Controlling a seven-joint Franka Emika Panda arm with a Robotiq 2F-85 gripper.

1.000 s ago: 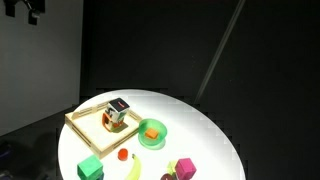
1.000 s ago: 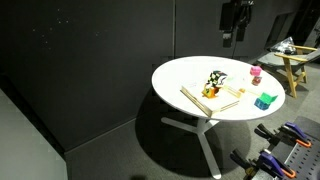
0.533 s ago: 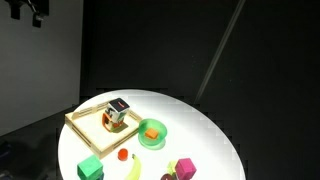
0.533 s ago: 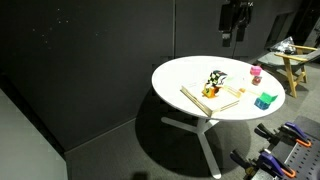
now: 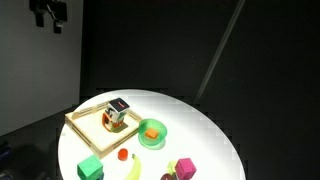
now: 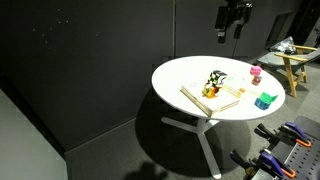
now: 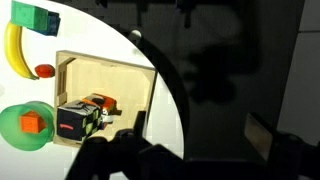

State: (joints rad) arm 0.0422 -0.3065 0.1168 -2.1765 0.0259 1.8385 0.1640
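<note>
Fingers [image 5: 56,20] high above the left side of the worktop [image 5: 200,125], well apart from everything on it. Seem spread, gripping nothing. Nothing lifted or touched yet, so all handling left to do.

Nearest below: wooden tray [image 5: 82,133] on the worktop's left part, patterned box [image 5: 117,113] standing inside it.

Just beside the tray, to the right: green bowl [image 5: 162,130] holding an orange block [image 5: 151,134].

Along the near edge: green cube [image 5: 90,168], banana [image 5: 133,170], pink block [image 5: 185,167].

No obstruction seen between fingers and tray.

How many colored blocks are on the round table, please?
4: green block near the tray, blue block against it, pink block beyond the banana, orange block inside the bowl. The tray's box might hide more.
</note>
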